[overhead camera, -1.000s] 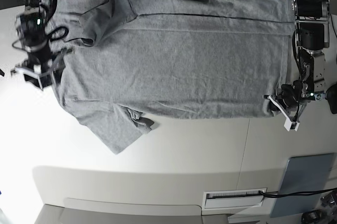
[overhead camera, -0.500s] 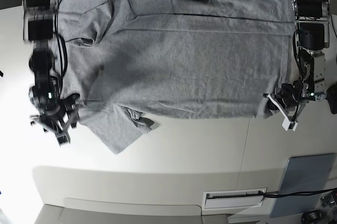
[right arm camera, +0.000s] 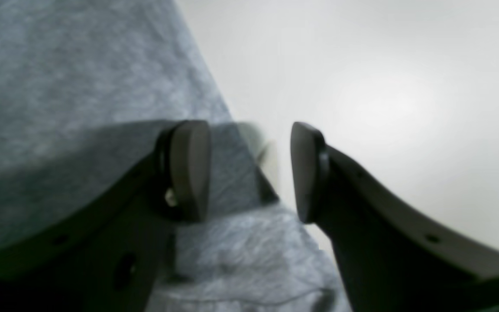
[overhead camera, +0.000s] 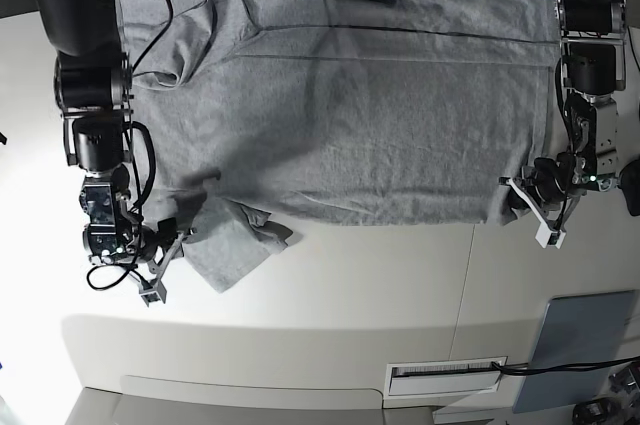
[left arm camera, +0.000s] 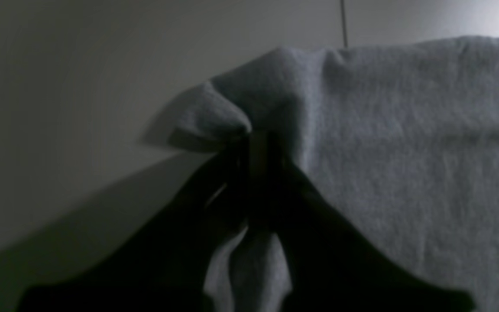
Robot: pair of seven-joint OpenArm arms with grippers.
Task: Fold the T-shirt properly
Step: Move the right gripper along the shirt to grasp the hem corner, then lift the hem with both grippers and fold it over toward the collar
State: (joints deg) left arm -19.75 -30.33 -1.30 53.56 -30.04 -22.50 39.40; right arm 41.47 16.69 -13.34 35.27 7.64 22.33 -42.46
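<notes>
The left gripper (overhead camera: 541, 213) clenches a near corner of the T-shirt (overhead camera: 350, 135); the right gripper's jaws stand apart over its edge, gripping nothing. The shirt lies broad across the table (overhead camera: 330, 305), with a sleeve-like flap jutting out and its far side bunched. Folding seems barely begun; nearly every fold remains.

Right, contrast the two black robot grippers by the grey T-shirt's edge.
The black left gripper is closed on a bunched corner of the grey cotton T-shirt; the black right gripper is spread open, holding nothing. The left gripper's fingertips meet, while the right gripper's straddle the shirt's edge. Both are at the shirt.
</notes>
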